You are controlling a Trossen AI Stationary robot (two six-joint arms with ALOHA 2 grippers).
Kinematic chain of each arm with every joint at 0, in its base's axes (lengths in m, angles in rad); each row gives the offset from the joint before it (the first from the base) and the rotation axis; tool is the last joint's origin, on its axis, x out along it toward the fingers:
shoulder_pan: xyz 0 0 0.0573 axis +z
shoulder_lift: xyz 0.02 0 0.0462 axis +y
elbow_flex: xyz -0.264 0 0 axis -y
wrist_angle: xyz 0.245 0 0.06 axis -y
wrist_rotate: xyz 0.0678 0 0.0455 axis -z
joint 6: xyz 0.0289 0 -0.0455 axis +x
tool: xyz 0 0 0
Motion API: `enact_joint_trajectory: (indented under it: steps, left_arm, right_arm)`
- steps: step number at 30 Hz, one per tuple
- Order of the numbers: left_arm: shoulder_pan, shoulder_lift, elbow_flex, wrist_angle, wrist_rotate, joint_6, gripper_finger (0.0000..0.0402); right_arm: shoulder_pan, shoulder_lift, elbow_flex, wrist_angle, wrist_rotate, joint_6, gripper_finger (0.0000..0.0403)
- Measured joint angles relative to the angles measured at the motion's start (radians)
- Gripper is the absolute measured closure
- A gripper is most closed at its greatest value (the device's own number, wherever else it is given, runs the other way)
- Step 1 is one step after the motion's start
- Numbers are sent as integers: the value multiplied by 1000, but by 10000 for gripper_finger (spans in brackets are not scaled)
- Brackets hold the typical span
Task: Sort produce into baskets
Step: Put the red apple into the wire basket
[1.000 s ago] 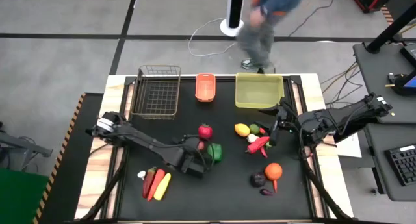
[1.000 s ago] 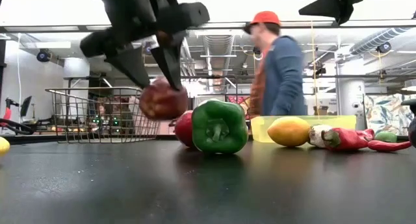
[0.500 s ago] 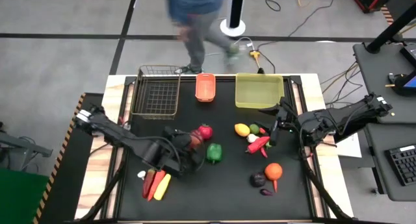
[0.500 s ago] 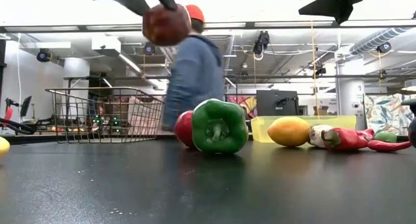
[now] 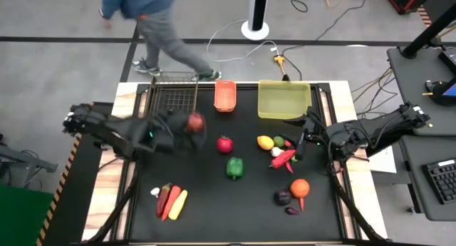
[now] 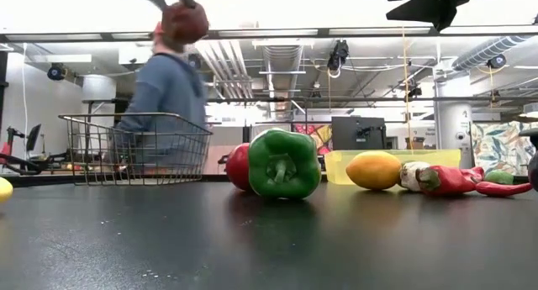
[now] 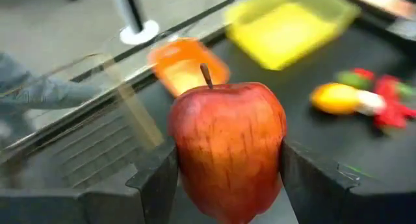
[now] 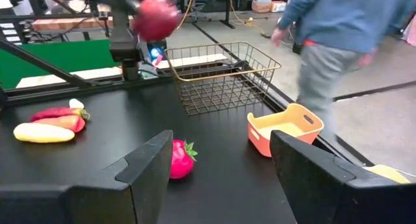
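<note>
My left gripper (image 5: 191, 123) is shut on a red apple (image 7: 227, 149), high above the table by the near right corner of the dark wire basket (image 5: 171, 102). The small orange basket (image 5: 225, 96) and the yellow-green bin (image 5: 283, 100) stand along the far edge. A red fruit (image 5: 225, 144) and a green pepper (image 5: 234, 167) lie mid-table. A lemon (image 5: 265, 142), red chillies (image 5: 283, 158), an orange (image 5: 300, 187) and an eggplant (image 5: 283, 197) lie to the right. My right gripper (image 5: 302, 142) hangs open above the chillies, holding nothing. My left gripper pinches the apple between its two fingers, one on each side of its lower half (image 7: 185, 169). The fingers come from the table's left, slanting down. The apple sits upright with its stem (image 7: 207, 74) up, lifted clear of the table.
A carrot, a chilli and a yellow piece (image 5: 171, 201) lie side by side at the near left. A person (image 5: 142, 18) walks past on the floor beyond the far edge. Bare black tabletop (image 5: 235, 210) lies between the two produce groups.
My left gripper has risen from beside the green pepper and gone toward the table's far left, toward the wire basket, carrying the apple well up off the table. The pepper and the red fruit stay put. The person has walked leftward behind the table.
</note>
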Motion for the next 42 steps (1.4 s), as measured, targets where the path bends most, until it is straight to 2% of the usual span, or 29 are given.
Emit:
enact_joint_trajectory:
  steps: [4,7,12,17,20,26,34,42]
  left_arm:
    - [234,-65,0,-108,85,39,180]
    - [433,-79,-1,-116,158,171,180]
    - [750,-66,-29,-45,302,413,180]
    - [952,-34,-132,108,438,576,180]
    - [1013,-8,-211,226,522,663,180]
    - [1092,73,-298,287,509,745,180]
    - [1094,172,-349,287,544,723,180]
    - [1093,184,-358,302,545,710,180]
  right_arm:
    - [0,0,0,0,1,-2,154]
    - [0,0,0,1,1,-4,154]
    - [0,0,0,1,1,-4,154]
    - [0,0,0,0,1,-3,154]
    - [0,0,0,0,1,-3,154]
    - [0,0,0,0,1,-2,154]
    - [0,0,0,-1,1,-3,154]
    - [0,0,0,-1,1,-5,154]
